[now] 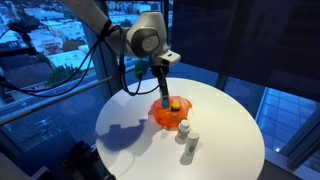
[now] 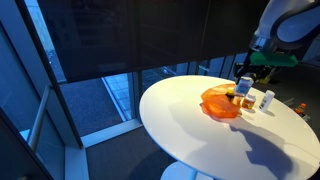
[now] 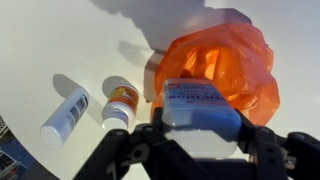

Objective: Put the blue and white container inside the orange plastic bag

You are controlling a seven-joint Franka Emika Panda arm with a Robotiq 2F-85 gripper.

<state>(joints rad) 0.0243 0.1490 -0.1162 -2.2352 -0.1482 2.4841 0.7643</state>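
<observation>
In the wrist view my gripper (image 3: 200, 135) is shut on the blue and white container (image 3: 200, 105), holding it just above the near edge of the orange plastic bag (image 3: 225, 55). The bag lies crumpled on the white round table. In both exterior views the gripper (image 1: 163, 93) (image 2: 243, 85) hangs over the bag (image 1: 170, 112) (image 2: 220, 103), and in the second the container in it (image 2: 243, 88) is clearly visible below the fingers.
Two small bottles (image 1: 187, 135) stand on the table beside the bag: a white one (image 3: 65, 115) and one with an orange label (image 3: 122, 102). In an exterior view they stand near the bag. The table edge (image 1: 110, 140) is round, with windows behind it.
</observation>
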